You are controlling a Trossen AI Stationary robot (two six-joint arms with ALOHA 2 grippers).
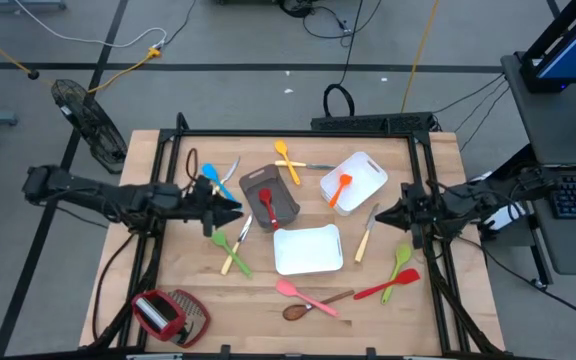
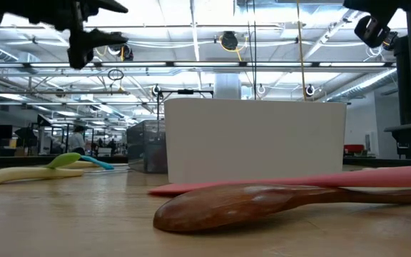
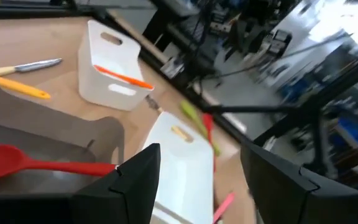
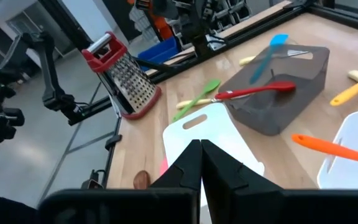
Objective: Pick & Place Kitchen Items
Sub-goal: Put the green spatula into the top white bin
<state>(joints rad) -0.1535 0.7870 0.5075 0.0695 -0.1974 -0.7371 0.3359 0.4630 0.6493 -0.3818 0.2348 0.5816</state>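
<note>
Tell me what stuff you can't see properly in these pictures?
- Low view: the white tray blocks most utensils behind it.
- Low view: the wooden spoon handle runs off the picture's edge.
- Left wrist view: the left pincer hides the red spatula handle's end.

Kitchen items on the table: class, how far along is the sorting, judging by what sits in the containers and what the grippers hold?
Done: a red spatula lies in the grey bin and an orange utensil in a white tray. In hand: nothing; the left gripper is open and empty beside the bin, the right gripper shut and empty. Left: most items, including the wooden spoon and pink spoon, lie loose on the table.
</note>
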